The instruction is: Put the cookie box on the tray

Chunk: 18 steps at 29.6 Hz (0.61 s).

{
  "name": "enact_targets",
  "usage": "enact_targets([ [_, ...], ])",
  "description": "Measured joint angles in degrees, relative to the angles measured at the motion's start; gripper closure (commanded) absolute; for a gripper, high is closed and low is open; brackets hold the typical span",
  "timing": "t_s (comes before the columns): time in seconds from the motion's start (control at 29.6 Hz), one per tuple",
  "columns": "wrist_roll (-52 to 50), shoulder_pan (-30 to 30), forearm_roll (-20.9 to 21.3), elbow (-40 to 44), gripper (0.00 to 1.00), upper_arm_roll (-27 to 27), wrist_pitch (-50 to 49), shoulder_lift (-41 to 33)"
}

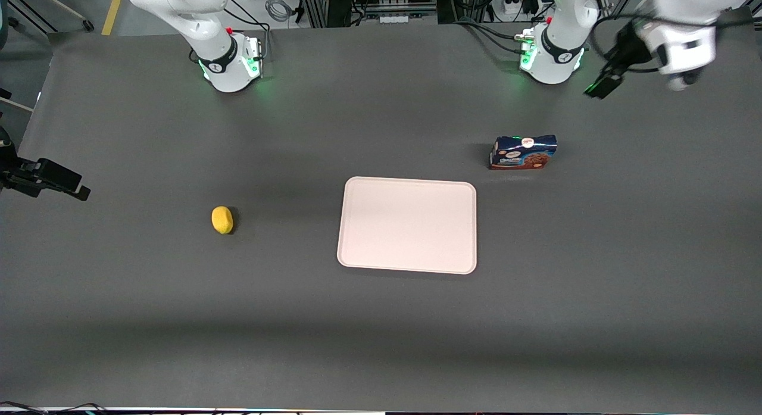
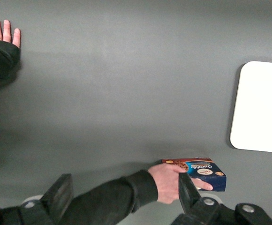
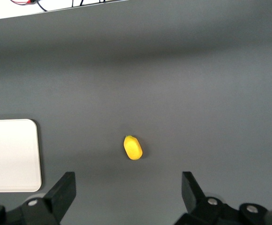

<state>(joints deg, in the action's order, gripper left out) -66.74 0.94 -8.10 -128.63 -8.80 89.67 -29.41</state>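
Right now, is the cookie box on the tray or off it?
Off. The cookie box sits on the grey table, apart from the tray, which holds nothing. The gripper hangs open above the table, away from the box.

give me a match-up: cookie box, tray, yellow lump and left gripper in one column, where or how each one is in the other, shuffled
Things:
1. dark navy-blue cookie box
2. large pale pinkish-white rectangular tray
3. small yellow lump
4. left gripper

Places or states:
a. toward the parked arm's end of the grey table
b. open, up above the working arm's end, holding nothing
c. lying off the tray, farther from the front camera than it
d. nothing on it

Pairs: 1-c, 2-d, 3-a, 4-b
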Motion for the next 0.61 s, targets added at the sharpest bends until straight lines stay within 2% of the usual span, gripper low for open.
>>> enact_targets([
  [0.27,-7.41,1.51,-1.87,-13.74,0.0,-4.72,15.01,-2.84],
  [0.61,-10.83,3.63,-1.95,-24.16,0.0,-5.42,31.72,-2.53],
])
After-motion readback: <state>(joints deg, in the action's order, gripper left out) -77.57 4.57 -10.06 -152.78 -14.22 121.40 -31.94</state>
